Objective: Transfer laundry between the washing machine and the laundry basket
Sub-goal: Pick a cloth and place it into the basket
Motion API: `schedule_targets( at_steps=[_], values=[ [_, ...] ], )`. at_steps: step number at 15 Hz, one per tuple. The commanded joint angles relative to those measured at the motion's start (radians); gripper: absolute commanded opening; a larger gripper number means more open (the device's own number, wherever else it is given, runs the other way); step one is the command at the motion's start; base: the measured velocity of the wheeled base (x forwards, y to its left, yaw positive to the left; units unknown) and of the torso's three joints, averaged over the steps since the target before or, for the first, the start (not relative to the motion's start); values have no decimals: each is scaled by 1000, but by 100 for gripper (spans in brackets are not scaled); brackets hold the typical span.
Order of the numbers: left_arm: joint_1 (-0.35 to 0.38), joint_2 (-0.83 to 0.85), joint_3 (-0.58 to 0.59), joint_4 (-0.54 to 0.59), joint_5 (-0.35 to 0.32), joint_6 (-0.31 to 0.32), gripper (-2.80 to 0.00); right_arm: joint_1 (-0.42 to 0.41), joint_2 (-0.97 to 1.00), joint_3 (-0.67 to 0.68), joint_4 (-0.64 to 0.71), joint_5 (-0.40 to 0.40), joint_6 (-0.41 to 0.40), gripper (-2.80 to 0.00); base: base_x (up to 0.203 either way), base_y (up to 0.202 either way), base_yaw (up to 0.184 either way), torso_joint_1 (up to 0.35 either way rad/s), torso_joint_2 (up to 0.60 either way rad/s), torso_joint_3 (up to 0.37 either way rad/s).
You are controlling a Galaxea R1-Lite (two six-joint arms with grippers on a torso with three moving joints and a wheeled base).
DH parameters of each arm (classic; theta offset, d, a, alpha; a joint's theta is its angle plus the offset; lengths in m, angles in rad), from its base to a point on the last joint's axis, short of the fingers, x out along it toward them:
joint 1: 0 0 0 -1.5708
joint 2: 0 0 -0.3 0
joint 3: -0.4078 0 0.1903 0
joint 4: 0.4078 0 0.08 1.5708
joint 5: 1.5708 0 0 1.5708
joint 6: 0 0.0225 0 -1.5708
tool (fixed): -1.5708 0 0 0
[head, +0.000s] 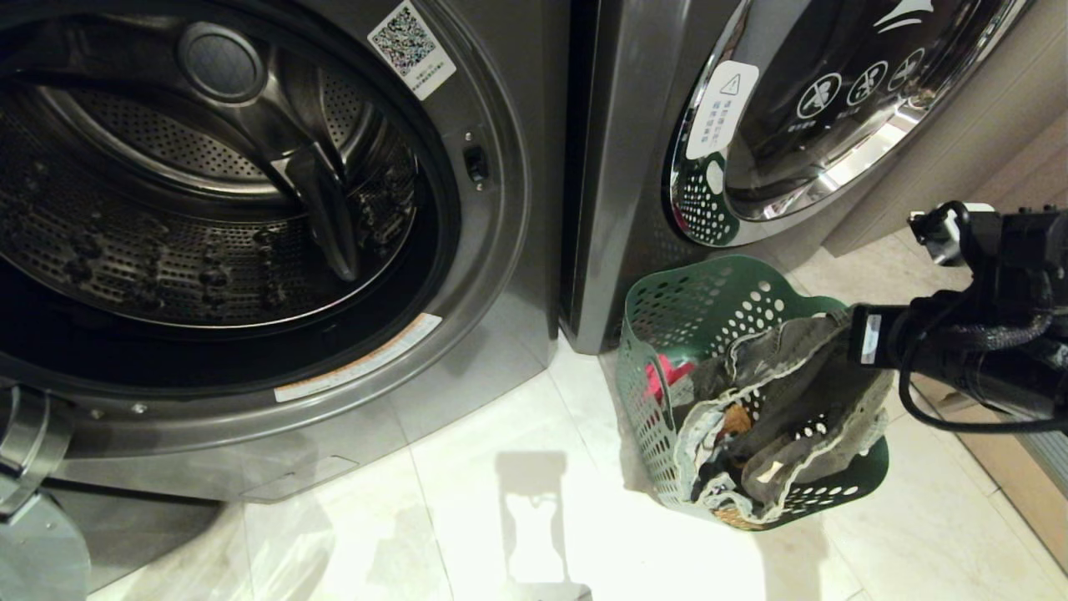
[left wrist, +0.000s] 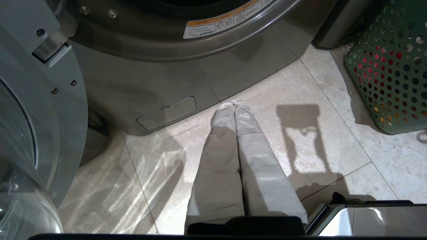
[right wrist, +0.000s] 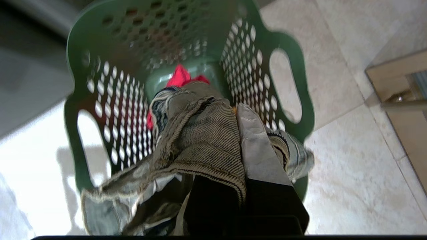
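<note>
- Right hand, lower centre of its wrist frame, is clamped on the grey-beige denim garment.
- The garment drapes over the green laundry basket, right of centre in the head frame; red cloth lies inside.
- Left hand is closed and empty above the floor tiles.
- The washing machine, upper left, stands open.

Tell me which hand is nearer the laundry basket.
The right hand: it is shut on the grey-beige garment right over the laundry basket. The left hand hangs shut above the floor tiles before the washing machine, apart from the basket.
</note>
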Motion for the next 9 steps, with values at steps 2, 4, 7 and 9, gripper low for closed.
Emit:
schedule_targets(
  at_steps=[2, 4, 7, 9],
  values=[
    [0, 0, 5, 0, 0, 0, -280, -30, 119, -116, -10, -2, 4, -280, 0, 0, 0, 0, 0, 0],
    [0, 0, 6, 0, 0, 0, -280, -45, 185, -174, -12, -1, 3, -280, 0, 0, 0, 0, 0, 0],
    [0, 0, 6, 0, 0, -6, -280, -46, 222, -185, -13, 13, 0, 0, 0, 0, 0, 0, 0, 0],
    [0, 0, 5, 0, 0, -6, -280, -46, 235, -209, -13, 14, 2, 0, 0, 0, 0, 0, 0, 0]
  ],
)
